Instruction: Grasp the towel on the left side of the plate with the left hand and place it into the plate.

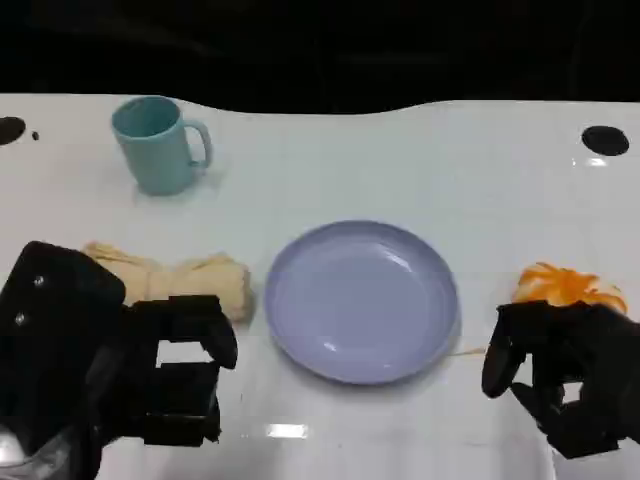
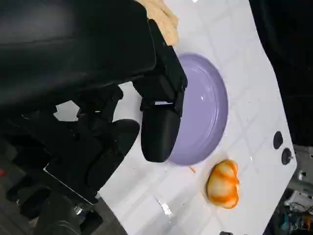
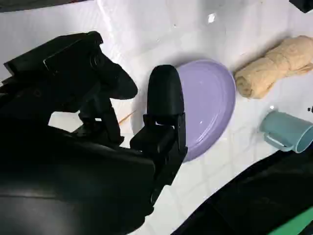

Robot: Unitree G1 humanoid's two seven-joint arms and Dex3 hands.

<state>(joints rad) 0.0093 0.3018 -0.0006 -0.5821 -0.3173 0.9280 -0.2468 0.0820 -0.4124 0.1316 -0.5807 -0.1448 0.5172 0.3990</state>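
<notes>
A rolled beige towel [image 1: 190, 281] lies on the white table just left of the lavender plate [image 1: 360, 300]; the right wrist view has the towel [image 3: 274, 66] beside the plate [image 3: 210, 105] too. My left hand [image 1: 150, 375] hovers near the table's front edge, just in front of the towel, fingers apart and holding nothing. In the left wrist view its fingers [image 2: 161, 127] reach over the plate's rim [image 2: 210, 105], with a corner of the towel [image 2: 164, 17] past them. My right hand [image 1: 570, 380] is low at the front right, empty with fingers apart.
A teal mug [image 1: 157, 143] stands at the back left. An orange-and-white object [image 1: 568, 287] lies right of the plate, just beyond my right hand. Dark round marks [image 1: 604, 140] sit near the table's far edge.
</notes>
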